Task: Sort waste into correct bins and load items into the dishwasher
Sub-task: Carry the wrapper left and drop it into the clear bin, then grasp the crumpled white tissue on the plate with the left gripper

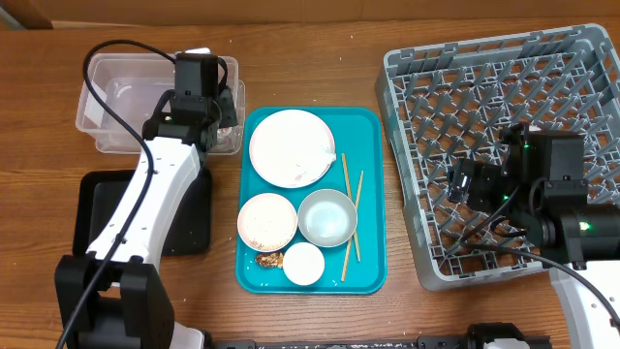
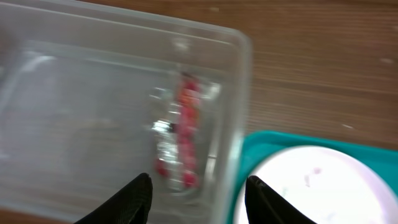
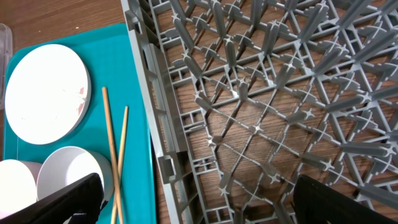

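Observation:
My left gripper [image 1: 219,118] is open and empty over the right end of the clear tub [image 1: 107,107]. In the left wrist view its fingers [image 2: 199,199] straddle the tub wall, with the red snack wrapper [image 2: 183,134] lying inside the tub [image 2: 74,93]. My right gripper [image 1: 463,182] is open and empty above the left part of the grey dish rack [image 1: 484,87]. The white plate [image 1: 291,145], a white bowl with rice grains [image 1: 266,221], a grey bowl [image 1: 326,216], a white cup [image 1: 303,263], a brown lump [image 1: 268,259] and chopsticks [image 1: 347,208] lie on the teal tray [image 1: 368,126].
The black tray [image 1: 97,208] lies on the table below the tub, partly under my left arm. The rack's left wall [image 3: 146,93] stands right next to the teal tray's edge [image 3: 140,143]. The plate [image 3: 46,93] and chopsticks [image 3: 112,143] show in the right wrist view.

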Tool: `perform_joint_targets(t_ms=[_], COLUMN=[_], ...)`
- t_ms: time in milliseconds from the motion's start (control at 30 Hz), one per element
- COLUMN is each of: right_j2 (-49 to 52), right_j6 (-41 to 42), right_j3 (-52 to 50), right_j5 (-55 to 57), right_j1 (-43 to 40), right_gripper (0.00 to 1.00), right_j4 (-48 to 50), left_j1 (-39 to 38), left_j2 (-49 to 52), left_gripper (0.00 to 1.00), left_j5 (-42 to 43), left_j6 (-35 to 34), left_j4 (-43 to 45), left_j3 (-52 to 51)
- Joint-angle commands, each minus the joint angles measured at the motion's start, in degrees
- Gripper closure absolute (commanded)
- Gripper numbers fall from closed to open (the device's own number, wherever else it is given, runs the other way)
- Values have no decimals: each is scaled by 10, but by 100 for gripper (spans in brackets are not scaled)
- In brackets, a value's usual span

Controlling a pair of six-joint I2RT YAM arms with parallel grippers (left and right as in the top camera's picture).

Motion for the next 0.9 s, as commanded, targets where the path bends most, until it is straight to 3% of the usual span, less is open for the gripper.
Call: perform_joint_targets(t_ms=[0,100,267,600,733,867], right_j2=[-4,-4,-4,-4,-4,-4], right_j6=[0,0,0,0,0,0], right_j3=[15,15,15,15,15,15], right_j5=[3,3,3,3,3,3], right_j1=[1,1,1,1,1,1], right_gripper=[0,0,0,0,0,0], right_j4=[0,0,0,0,-1,-5], left_j1=[-21,-47,-95,-134,-134,-135], left_j2=[-7,0,37,148,176,191], left_gripper=[47,44,37,37,43,59], left_j5=[186,247,201,179,179,179], left_j6=[1,2,31,31,31,31], left_j4=[2,-4,-27,-54,-60,-64], left_j3=[6,3,3,3,3,3])
